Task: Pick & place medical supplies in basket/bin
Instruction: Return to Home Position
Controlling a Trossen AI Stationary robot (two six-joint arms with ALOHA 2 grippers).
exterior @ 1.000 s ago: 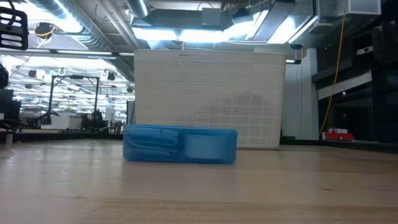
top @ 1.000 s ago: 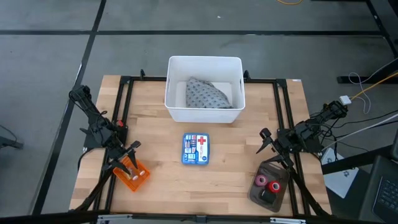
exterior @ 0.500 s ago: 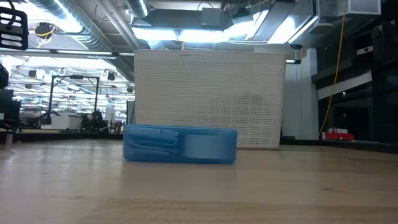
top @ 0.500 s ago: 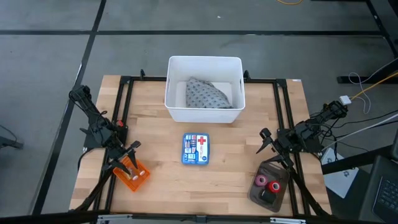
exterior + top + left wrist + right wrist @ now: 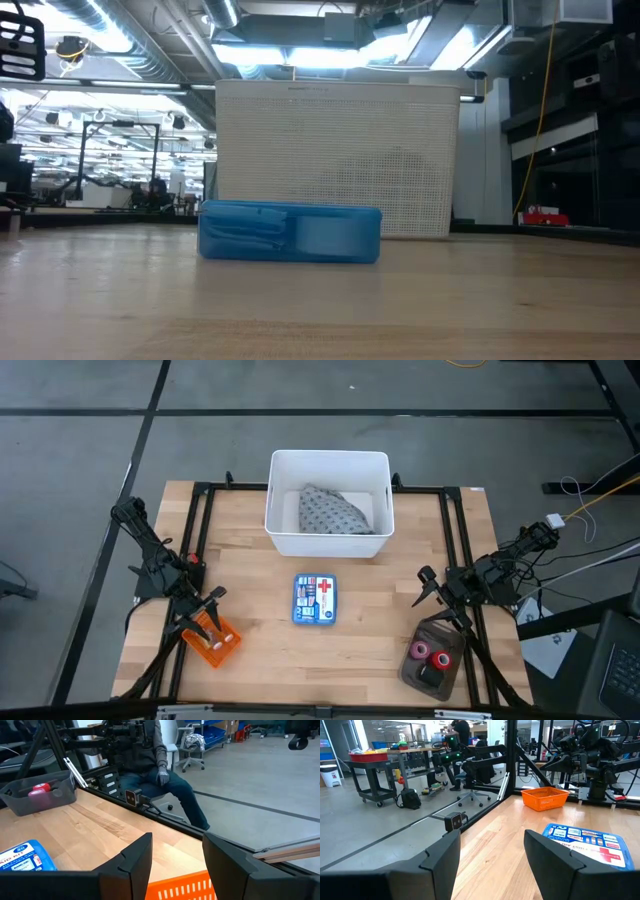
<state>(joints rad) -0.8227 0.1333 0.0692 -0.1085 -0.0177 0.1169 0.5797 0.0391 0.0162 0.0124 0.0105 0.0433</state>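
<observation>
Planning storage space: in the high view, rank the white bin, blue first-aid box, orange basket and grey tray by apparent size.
1. white bin
2. grey tray
3. blue first-aid box and orange basket: these look about alike, so not ranked.

white bin (image 5: 325, 544), grey speckled cloth (image 5: 335, 512), orange basket (image 5: 228, 650), blue first-aid box (image 5: 314, 600), pink and red tape rolls (image 5: 419, 651)

Grey cloth (image 5: 335, 512) inside white bin (image 5: 325, 546)

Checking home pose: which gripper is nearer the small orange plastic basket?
Left. The left gripper hangs open over the small orange plastic basket; the right gripper is across the table, beside the grey plastic tray.
</observation>
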